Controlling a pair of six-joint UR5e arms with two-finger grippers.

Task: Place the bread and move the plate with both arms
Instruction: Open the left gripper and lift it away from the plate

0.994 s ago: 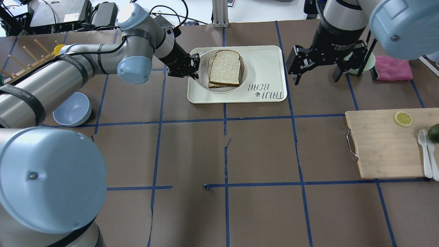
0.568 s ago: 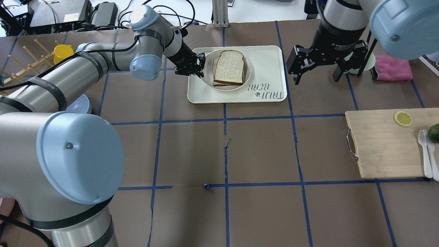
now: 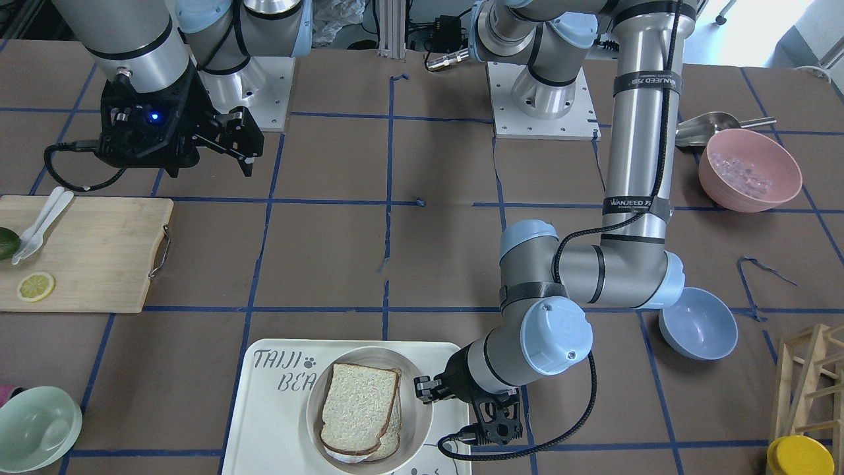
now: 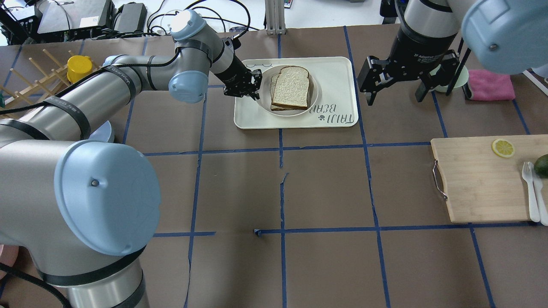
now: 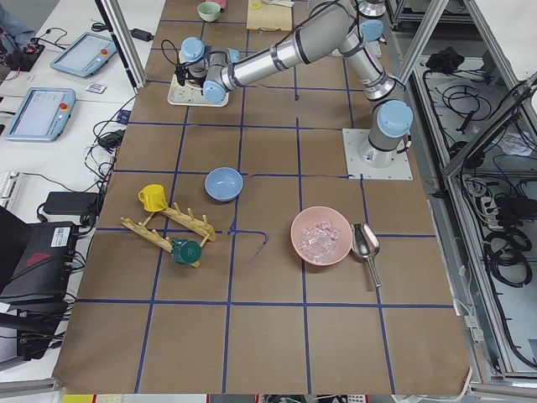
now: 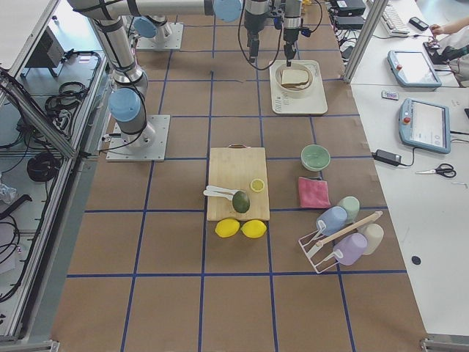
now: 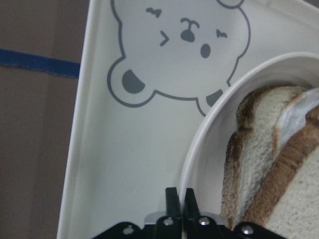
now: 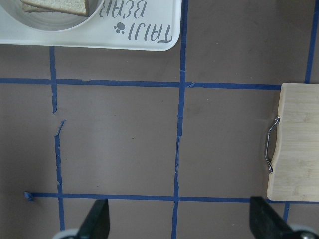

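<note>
left tool [image 4: 256, 84]: clamped on the plate [image 3: 417, 422] at its rim, on the robot's left side
right tool [image 4: 394, 98]: spread wide, holding nothing, above bare tabletop [image 4: 325, 188] beside the tray [image 4: 334, 70]
bread [image 4: 292, 87]: flat in the plate, atop a second slice [image 7: 251, 159]
plate: on the bear-print tray

Both my arms are silver-grey tubes with light-blue joint caps [image 3: 556, 336]. My left arm [image 3: 636, 132] wears black straps, a white WANJEED label [image 3: 630, 202] and a thin black cable [image 3: 580, 232]. My right arm [image 3: 132, 39] ends in a black wrist housing [image 3: 142, 138] with a small blue light [image 3: 154, 117]. Each stands on a square, screwed metal base plate [image 3: 508, 125].
</note>
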